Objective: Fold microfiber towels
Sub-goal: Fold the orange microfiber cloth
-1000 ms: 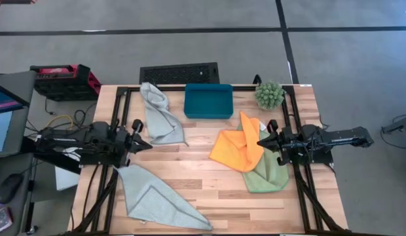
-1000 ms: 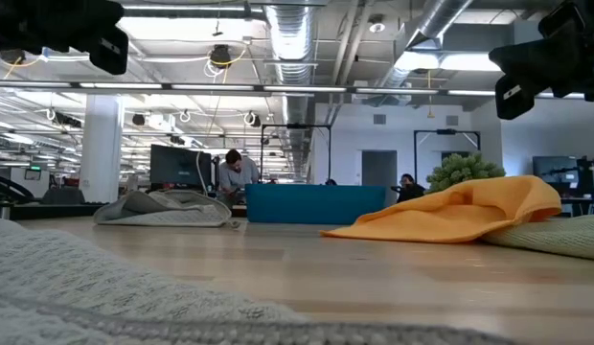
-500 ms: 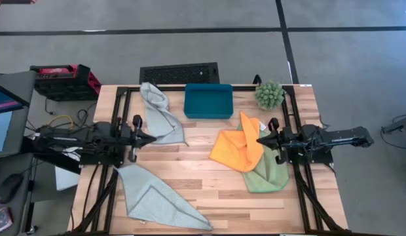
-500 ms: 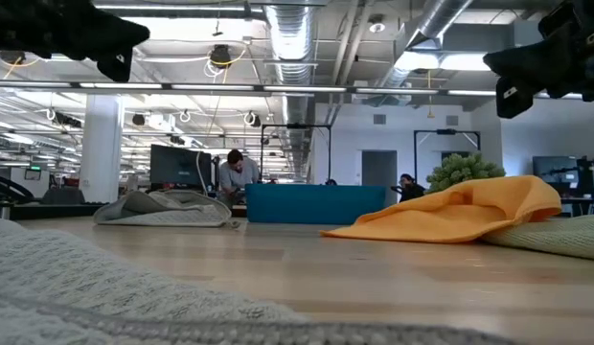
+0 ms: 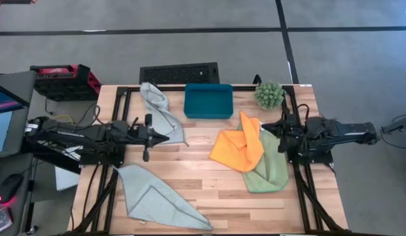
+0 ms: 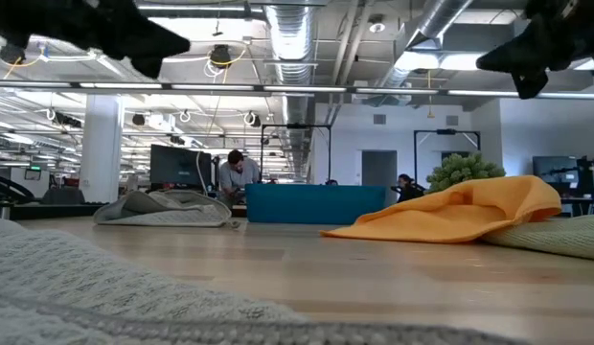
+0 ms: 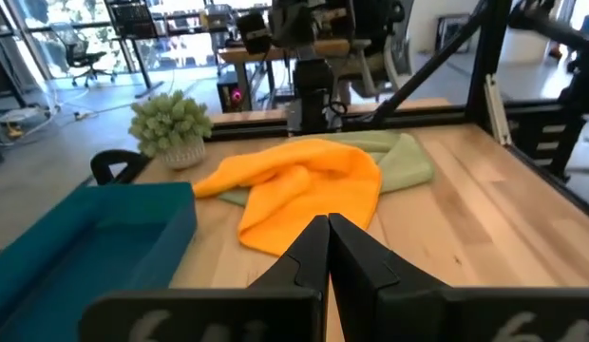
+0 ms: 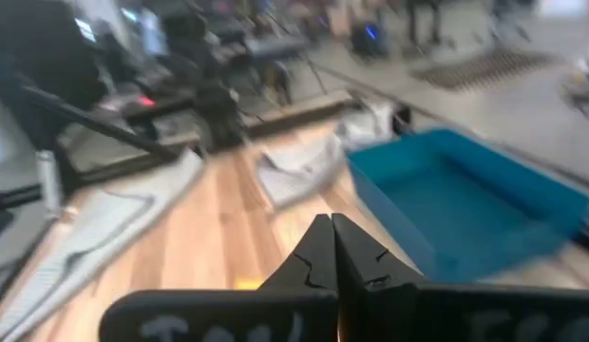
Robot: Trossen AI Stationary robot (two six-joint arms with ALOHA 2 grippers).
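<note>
Four microfiber towels lie crumpled on the wooden table. One pale grey-blue towel (image 5: 160, 115) is at the far left and another (image 5: 157, 200) at the near left. The orange towel (image 5: 239, 147) rests partly on the light green one (image 5: 268, 170) at the right. My left gripper (image 5: 167, 137) is shut and hovers level above the near corner of the far grey-blue towel, pointing at the orange towel (image 7: 304, 185). My right gripper (image 5: 265, 128) is shut too. It hangs above the far end of the green towel and points toward the teal tray (image 8: 465, 199).
The teal tray (image 5: 208, 100) stands at the far edge in the middle, with a spiky green plant (image 5: 269, 95) to its right. Black frame rails run along the table's left and right sides. Bare wood (image 5: 203, 177) lies between the towel groups.
My left gripper has reached toward the table's right, out over the far grey-blue towel's corner, tipping up toward level. My right gripper has risen, moved toward the far edge and tipped up toward level. The towels have not moved.
</note>
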